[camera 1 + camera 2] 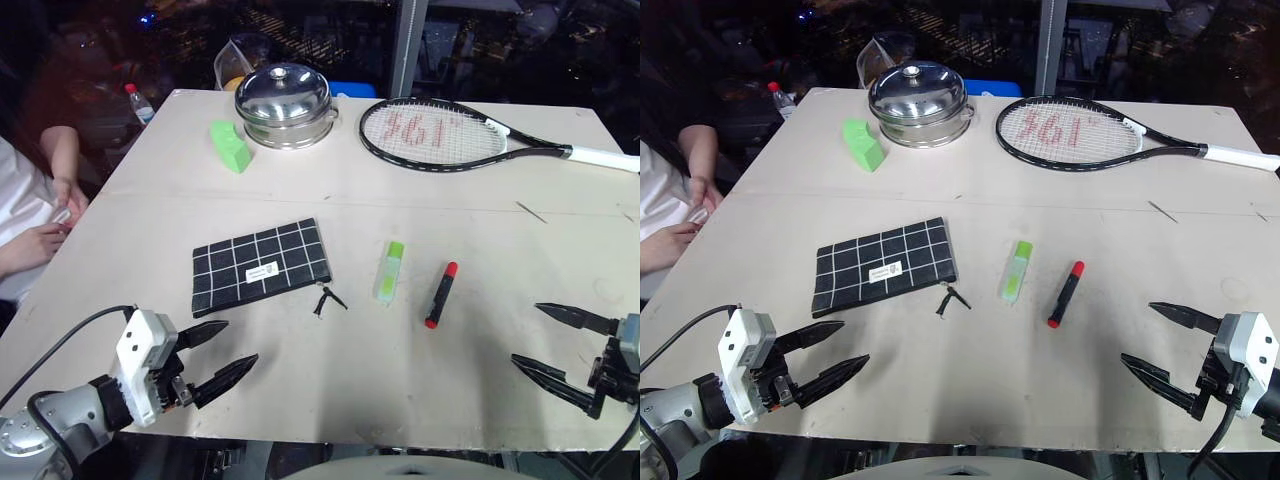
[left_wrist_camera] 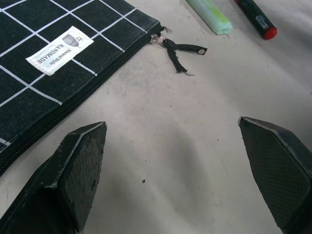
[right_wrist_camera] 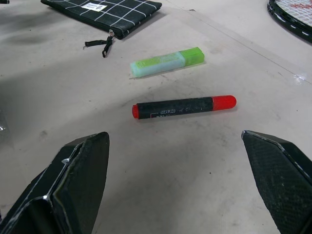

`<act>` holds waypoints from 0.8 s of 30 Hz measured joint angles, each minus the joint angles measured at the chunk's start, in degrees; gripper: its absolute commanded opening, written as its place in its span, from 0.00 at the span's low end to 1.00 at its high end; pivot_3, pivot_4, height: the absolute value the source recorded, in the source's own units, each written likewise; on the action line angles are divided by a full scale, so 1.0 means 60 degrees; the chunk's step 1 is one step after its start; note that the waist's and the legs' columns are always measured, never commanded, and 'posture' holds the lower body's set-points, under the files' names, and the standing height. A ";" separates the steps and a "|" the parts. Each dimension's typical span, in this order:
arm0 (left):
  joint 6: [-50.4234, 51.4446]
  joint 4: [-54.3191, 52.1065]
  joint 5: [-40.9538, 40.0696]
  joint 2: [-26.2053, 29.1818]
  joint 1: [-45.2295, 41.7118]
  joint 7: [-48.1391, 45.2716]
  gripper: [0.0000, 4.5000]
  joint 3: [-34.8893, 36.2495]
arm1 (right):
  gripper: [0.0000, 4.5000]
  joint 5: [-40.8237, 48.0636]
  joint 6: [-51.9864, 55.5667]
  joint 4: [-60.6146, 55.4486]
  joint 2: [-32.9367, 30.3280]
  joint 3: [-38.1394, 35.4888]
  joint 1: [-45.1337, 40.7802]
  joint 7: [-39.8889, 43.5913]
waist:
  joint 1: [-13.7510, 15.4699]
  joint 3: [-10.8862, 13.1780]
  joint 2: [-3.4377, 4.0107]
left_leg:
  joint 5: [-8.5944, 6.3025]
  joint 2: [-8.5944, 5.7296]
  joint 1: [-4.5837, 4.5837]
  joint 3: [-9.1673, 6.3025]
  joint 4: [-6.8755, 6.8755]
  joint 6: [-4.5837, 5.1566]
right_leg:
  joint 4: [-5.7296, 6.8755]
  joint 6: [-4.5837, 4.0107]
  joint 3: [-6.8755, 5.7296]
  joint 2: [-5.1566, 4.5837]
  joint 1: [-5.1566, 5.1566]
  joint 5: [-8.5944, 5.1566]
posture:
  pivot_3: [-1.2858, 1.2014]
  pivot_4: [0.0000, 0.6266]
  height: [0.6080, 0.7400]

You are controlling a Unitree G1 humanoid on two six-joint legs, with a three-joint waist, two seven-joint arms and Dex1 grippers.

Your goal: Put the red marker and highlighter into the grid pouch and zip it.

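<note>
The grid pouch (image 1: 260, 265) lies flat in the middle of the table, black with white lines and a white label, its black zipper pull (image 1: 327, 299) trailing off its right corner. Right of it lies the pale-green highlighter (image 1: 389, 271), lime cap pointing away from me. Further right is the red marker (image 1: 441, 294), black body, red cap at the far end. My left gripper (image 1: 226, 357) hovers open near the table's front left, short of the pouch. My right gripper (image 1: 553, 344) hovers open at the front right, short of the marker. Both are empty.
A steel pot with lid (image 1: 285, 105) and a bright green block (image 1: 230, 145) stand at the back left. A tennis racket (image 1: 450, 135) lies at the back right. A person's hands (image 1: 45, 235) rest at the table's left edge, with a bottle (image 1: 139, 103) behind.
</note>
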 measured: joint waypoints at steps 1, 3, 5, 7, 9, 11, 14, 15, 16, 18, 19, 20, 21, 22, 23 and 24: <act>0.0000 0.0000 0.0000 0.0000 0.0000 0.0000 0.98 0.0000 | 0.98 0.0000 0.0000 0.0000 0.0000 0.0000 0.0000 0.0000 | -0.0001 0.0000 0.0000 | 0.0000 0.0000 0.0000 0.0000 0.0000 0.0000 | 0.0000 0.0000 0.0000 0.0000 0.0000 0.0000 | 0.52 0.24 1.00; -0.0099 0.0224 0.0088 -0.0115 -0.0388 0.0257 0.98 0.0020 | 0.98 0.0041 0.0013 0.0002 -0.0009 0.0030 -0.0188 -0.0026 | 0.0002 0.0001 0.0006 | 0.0000 0.0000 0.0001 0.0000 0.0000 0.0000 | 0.0000 0.0000 0.0000 -0.0001 0.0001 0.0000 | 0.52 0.24 1.00; -0.0643 0.0881 0.0532 -0.0222 -0.0940 0.0587 0.98 0.0208 | 0.98 0.0241 0.0088 -0.0211 -0.0046 0.0228 -0.0510 -0.0064 | 0.0003 -0.0001 0.0010 | 0.0000 -0.0002 0.0004 -0.0007 0.0003 0.0000 | 0.0006 -0.0002 -0.0001 0.0005 0.0001 0.0002 | 0.52 0.24 1.00; -0.1490 0.1586 0.1105 -0.0172 -0.1181 0.0604 0.98 0.0498 | 0.98 0.0486 0.0181 -0.0619 -0.0108 0.0457 -0.0681 -0.0047 | -0.0030 -0.0003 0.0008 | 0.0001 0.0001 0.0004 -0.0018 0.0003 0.0000 | 0.0005 -0.0005 -0.0002 0.0017 0.0001 0.0003 | 0.52 0.24 1.00; -0.3009 0.2717 0.2036 0.0015 -0.1223 0.0441 0.98 0.0771 | 0.98 0.0730 0.0293 -0.0993 -0.0230 0.0722 -0.0825 -0.0038 | -0.0028 -0.0003 0.0007 | 0.0000 -0.0001 -0.0002 -0.0016 -0.0009 0.0001 | -0.0004 -0.0005 -0.0002 0.0017 -0.0003 0.0002 | 0.52 0.24 1.00; -0.4902 0.4180 0.3043 0.0355 -0.1242 0.0205 0.98 0.0907 | 0.98 0.0919 0.0458 -0.1320 -0.0405 0.0990 -0.0962 -0.0022 | 0.0000 -0.0002 0.0006 | -0.0003 -0.0004 -0.0007 -0.0015 -0.0014 0.0005 | -0.0009 -0.0010 -0.0009 0.0008 -0.0007 0.0001 | 0.52 0.24 1.00; -0.7687 0.6432 0.4266 0.1095 -0.1426 -0.0015 0.98 0.0994 | 0.98 0.1109 0.0596 -0.1819 -0.0671 0.1347 -0.1110 0.0030 | 0.0009 -0.0006 -0.0002 | -0.0006 -0.0003 -0.0011 -0.0017 -0.0015 0.0003 | -0.0013 -0.0014 -0.0020 -0.0009 -0.0008 -0.0001 | 0.52 0.24 1.00; -0.8642 0.7187 0.4705 0.1322 -0.1595 0.0037 0.98 0.0947 | 0.98 0.1135 0.0632 -0.1904 -0.0670 0.1439 -0.1120 0.0015 | 0.0025 -0.0011 -0.0008 | -0.0007 -0.0007 -0.0011 -0.0017 -0.0016 0.0004 | -0.0014 -0.0014 -0.0027 -0.0021 -0.0007 -0.0002 | 0.52 0.24 1.00; -0.9382 0.7827 0.5078 0.1490 -0.1796 0.0142 0.98 0.0863 | 0.98 0.1138 0.0646 -0.1930 -0.0670 0.1508 -0.1160 0.0000 | 0.0039 -0.0011 -0.0009 | -0.0007 -0.0009 -0.0016 -0.0017 -0.0015 0.0005 | -0.0014 -0.0014 -0.0033 -0.0031 -0.0007 -0.0002 | 0.52 0.24 1.00; -1.0715 0.8915 0.5679 0.1726 -0.2315 0.0360 0.98 0.0524 | 0.98 0.1138 0.0650 -0.1998 -0.0661 0.1532 -0.1156 -0.0051 | 0.0048 -0.0014 -0.0013 | -0.0011 -0.0016 -0.0021 -0.0012 -0.0015 0.0011 | -0.0017 -0.0013 -0.0040 -0.0056 -0.0007 -0.0001 | 0.52 0.24 1.00; -1.1154 0.9264 0.5860 0.1791 -0.2659 0.0467 0.98 0.0329 | 0.98 0.1133 0.0649 -0.2018 -0.0650 0.1575 -0.1129 -0.0055 | 0.0071 -0.0021 -0.0013 | -0.0012 -0.0018 -0.0022 -0.0012 -0.0017 0.0013 | -0.0020 -0.0013 -0.0048 -0.0071 -0.0003 -0.0002 | 0.52 0.24 1.00; -1.1644 0.9686 0.6116 0.1883 -0.3149 0.0625 0.98 0.0037 | 0.98 0.1128 0.0639 -0.2043 -0.0631 0.1630 -0.1100 -0.0062 | 0.0118 -0.0027 -0.0003 | -0.0012 -0.0020 -0.0022 -0.0010 -0.0017 0.0014 | -0.0020 -0.0013 -0.0056 -0.0081 0.0000 -0.0002 | 0.52 0.24 1.00; -1.2034 1.0077 0.6367 0.1932 -0.3673 0.0773 0.98 -0.0255 | 0.98 0.1110 0.0633 -0.2055 -0.0612 0.1691 -0.1087 -0.0074 | 0.0165 -0.0036 0.0016 | -0.0012 -0.0022 -0.0022 -0.0006 -0.0018 0.0015 | -0.0019 -0.0012 -0.0063 -0.0089 0.0001 -0.0002 | 0.52 0.24 1.00; -1.2456 1.0541 0.6686 0.1949 -0.4342 0.0965 0.98 -0.0655 | 0.98 0.1087 0.0624 -0.2055 -0.0542 0.1769 -0.1043 -0.0105 | 0.0245 -0.0050 0.0049 | -0.0012 -0.0025 -0.0022 0.0001 -0.0018 0.0017 | -0.0019 -0.0012 -0.0070 -0.0096 0.0006 -0.0002 | 0.52 0.24 1.00; -1.2801 1.0925 0.6866 0.1932 -0.4893 0.1122 0.98 -0.1021 | 0.98 0.1063 0.0605 -0.2059 -0.0478 0.1824 -0.1016 -0.0153 | 0.0271 -0.0052 0.0062 | -0.0012 -0.0025 -0.0022 0.0002 -0.0018 0.0018 | -0.0018 -0.0012 -0.0070 -0.0097 0.0008 -0.0001 | 0.52 0.24 1.00; -1.3041 1.1200 0.6976 0.1873 -0.5355 0.1220 0.98 -0.1320 | 0.98 0.1017 0.0587 -0.2061 -0.0435 0.1873 -0.0987 -0.0193 | 0.0285 -0.0056 0.0070 | -0.0011 -0.0027 -0.0022 0.0005 -0.0017 0.0020 | -0.0016 -0.0011 -0.0077 -0.0099 0.0011 -0.0001 | 0.52 0.24 1.00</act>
